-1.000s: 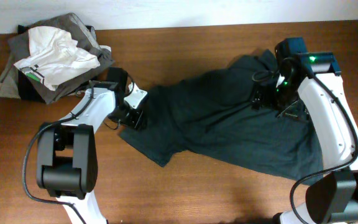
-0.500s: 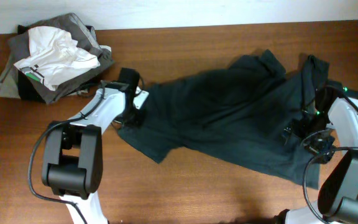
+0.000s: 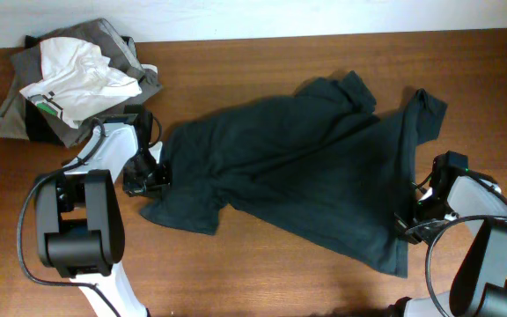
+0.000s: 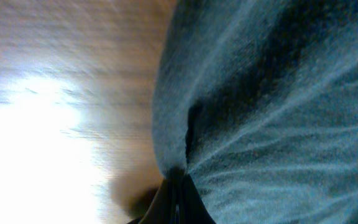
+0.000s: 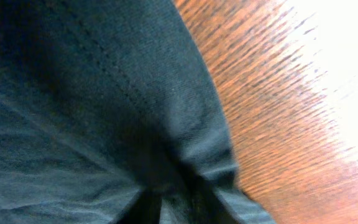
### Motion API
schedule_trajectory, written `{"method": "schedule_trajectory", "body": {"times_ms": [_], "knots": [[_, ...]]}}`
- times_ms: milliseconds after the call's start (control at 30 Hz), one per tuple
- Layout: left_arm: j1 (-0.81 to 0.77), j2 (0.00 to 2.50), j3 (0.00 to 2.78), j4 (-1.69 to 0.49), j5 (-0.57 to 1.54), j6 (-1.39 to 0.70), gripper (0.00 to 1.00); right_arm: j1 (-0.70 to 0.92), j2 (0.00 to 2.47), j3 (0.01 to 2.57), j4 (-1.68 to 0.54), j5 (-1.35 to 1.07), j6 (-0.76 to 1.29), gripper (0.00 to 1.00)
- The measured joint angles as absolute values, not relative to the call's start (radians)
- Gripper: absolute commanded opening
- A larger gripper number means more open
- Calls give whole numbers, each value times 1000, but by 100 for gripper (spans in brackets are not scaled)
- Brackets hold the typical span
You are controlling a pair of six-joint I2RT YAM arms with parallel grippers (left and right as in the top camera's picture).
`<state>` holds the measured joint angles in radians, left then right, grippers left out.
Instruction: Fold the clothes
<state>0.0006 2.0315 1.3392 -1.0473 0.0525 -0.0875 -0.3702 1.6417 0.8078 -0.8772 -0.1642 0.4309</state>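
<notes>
A large dark slate short-sleeved T-shirt of soft cloth (image 3: pixel 297 176) lies spread across the middle of the brown wooden counter (image 3: pixel 262 273), stretched in a loose, wrinkled band from the left-centre towards the lower right. Its upper right part bunches into two raised folds near the far edge, and one corner juts out at the lower left.

The left fingers (image 3: pixel 150 176) sit low on the counter at the T-shirt's left edge. In the left wrist view the fingers (image 4: pixel 176 200) are closed together, pinching a gathered fold of the T-shirt (image 4: pixel 272 106); creases fan out from the pinch, and bare counter (image 4: pixel 61 74) shows brightly lit beside the hem.

The right fingers (image 3: pixel 406 224) are at the T-shirt's lower right edge, close to the counter's right side. In the right wrist view the fingers (image 5: pixel 159 210) are mostly hidden at the bottom of the picture, closed on a puckered fold of the T-shirt (image 5: pixel 86 93) beside a stitched hem, with the counter (image 5: pixel 278 112) just past the edge.

At the far left corner, well apart from the T-shirt, a crumpled white garment with green-and-black trim (image 3: pixel 77 75) rests on a pile of grey folded garments (image 3: pixel 14 110)
</notes>
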Motion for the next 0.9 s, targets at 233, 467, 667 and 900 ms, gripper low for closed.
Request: {"method": "schedule_trajectory", "body": {"times_ms": [233, 467, 667, 900], "knots": [[1, 2035, 1332, -1162, 151, -99, 1, -368, 1629, 795, -863, -155, 619, 4], [-1, 1930, 1330, -1262, 175, -99, 1, -570, 1680, 884, -859, -76, 671, 4], [-75, 1877, 1329, -1321, 256, -103, 1, -680, 1686, 960, -904, -19, 678, 5], [-266, 1785, 1328, -1322, 261, -130, 99, -697, 1686, 999, -931, -9, 599, 99]]}}
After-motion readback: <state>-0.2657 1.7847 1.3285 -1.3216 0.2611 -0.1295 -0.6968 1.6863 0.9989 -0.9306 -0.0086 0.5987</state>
